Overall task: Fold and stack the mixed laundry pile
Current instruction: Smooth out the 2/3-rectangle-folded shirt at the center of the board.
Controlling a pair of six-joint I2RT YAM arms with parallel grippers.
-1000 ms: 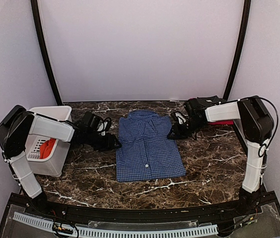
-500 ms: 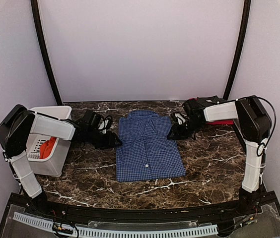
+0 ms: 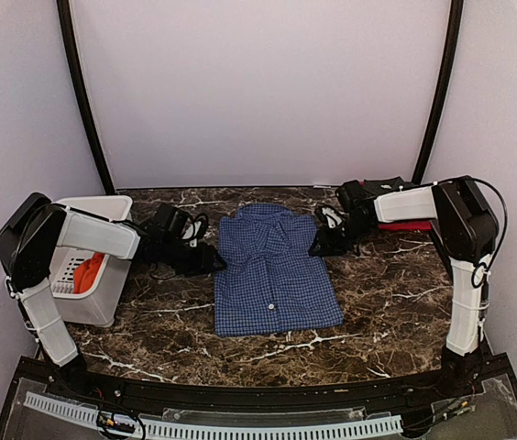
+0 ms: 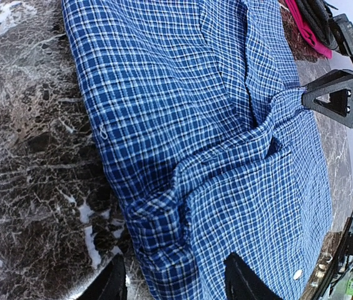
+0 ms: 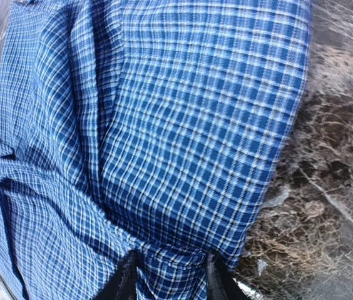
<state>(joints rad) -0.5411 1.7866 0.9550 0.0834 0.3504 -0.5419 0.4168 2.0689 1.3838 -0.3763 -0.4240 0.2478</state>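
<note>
Blue-and-white small-checked cloth, the checked shirt (image 3: 272, 270) lies folded into a rough rectangle mid-table on the dark veined marble table (image 3: 378, 302). Your left gripper (image 3: 214, 261) is part open at its rumpled left edge and your right gripper (image 3: 318, 247) is closing at its right edge, with a raised crease between them. The orange-red shirt (image 3: 84, 272) sits crumpled in the white slotted basket (image 3: 89, 307) at the left. A red cloth (image 3: 412, 225) lies far right.

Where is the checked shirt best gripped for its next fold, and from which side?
Pinch the checked shirt at its shoulder edges, left gripper from the left, right gripper from the right, both low. It lies flat, front up, so only the edges offer a lip.
</note>
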